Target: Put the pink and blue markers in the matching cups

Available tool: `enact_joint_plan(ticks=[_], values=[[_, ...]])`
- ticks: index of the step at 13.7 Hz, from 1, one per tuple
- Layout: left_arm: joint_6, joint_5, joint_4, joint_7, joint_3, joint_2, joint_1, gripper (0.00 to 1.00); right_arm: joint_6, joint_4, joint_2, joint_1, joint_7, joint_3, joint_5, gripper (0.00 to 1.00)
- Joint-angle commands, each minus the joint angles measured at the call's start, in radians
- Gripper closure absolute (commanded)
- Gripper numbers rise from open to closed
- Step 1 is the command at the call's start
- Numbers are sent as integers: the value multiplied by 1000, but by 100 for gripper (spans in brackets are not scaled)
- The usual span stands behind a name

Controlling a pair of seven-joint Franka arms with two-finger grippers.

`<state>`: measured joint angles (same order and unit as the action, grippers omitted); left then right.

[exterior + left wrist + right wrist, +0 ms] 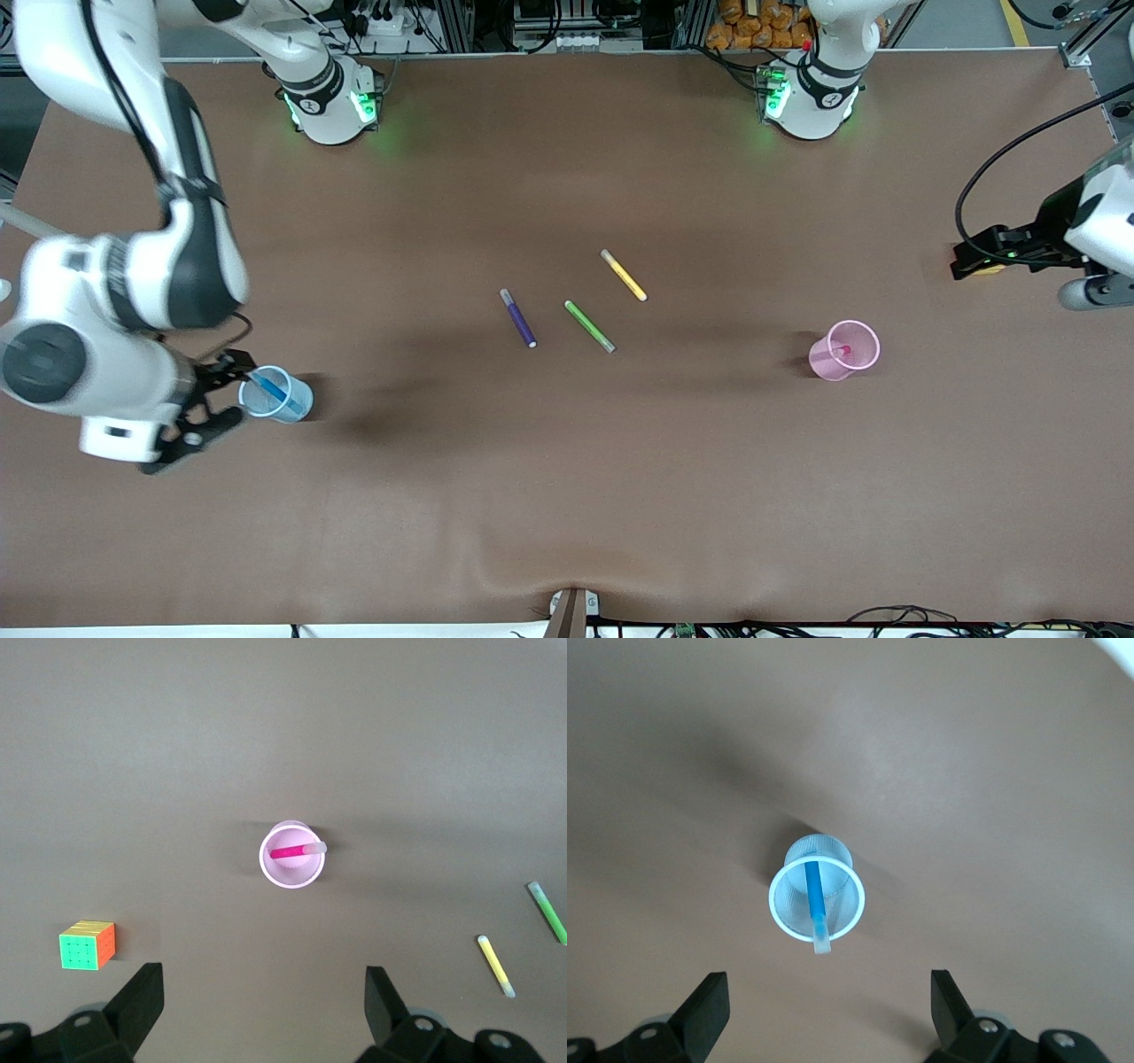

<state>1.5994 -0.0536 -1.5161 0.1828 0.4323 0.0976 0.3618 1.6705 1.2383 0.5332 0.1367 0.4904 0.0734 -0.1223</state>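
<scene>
Over at the right arm's end of the table, the right gripper [208, 403] hovers with its fingers spread wide and empty, right beside the blue cup [276, 394]. That cup stands upright, and the blue marker [270, 387] leans inside it, its pale cap [820, 937] poking over the rim; marker and gripper are apart. Taking the blue cup as landmark and going toward the left arm's end: the purple marker [518, 317], green marker [589, 326] and yellow marker [624, 275] lie flat on the table [567, 496], all farther from the front camera than the cup. Next comes the pink cup [843, 351], upright, with the pink marker [297, 851] resting in it. The left gripper [264, 992] waits high up with its jaws released; it seems to be near the table's edge. A colour cube [88, 945] shows in its wrist view.
</scene>
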Motion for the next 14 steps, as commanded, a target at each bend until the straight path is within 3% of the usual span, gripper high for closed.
enact_joint_plan(ticks=[1, 5, 8, 14], values=[[-39, -2, 27, 3, 5, -6, 12, 0, -14, 61, -138, -22, -26, -15, 61, 0], [-84, -3, 33, 3, 17, -13, 11, 0, -8, 251, -361, -55, -189, -20, 64, 0], [-93, 0, 33, 1, 5, -64, 16, 0, -6, 387, -488, -118, -283, -18, 134, 0], [-133, 4, 28, 18, 10, -87, 16, 0, -147, 405, -587, -137, -501, -27, 133, 0]])
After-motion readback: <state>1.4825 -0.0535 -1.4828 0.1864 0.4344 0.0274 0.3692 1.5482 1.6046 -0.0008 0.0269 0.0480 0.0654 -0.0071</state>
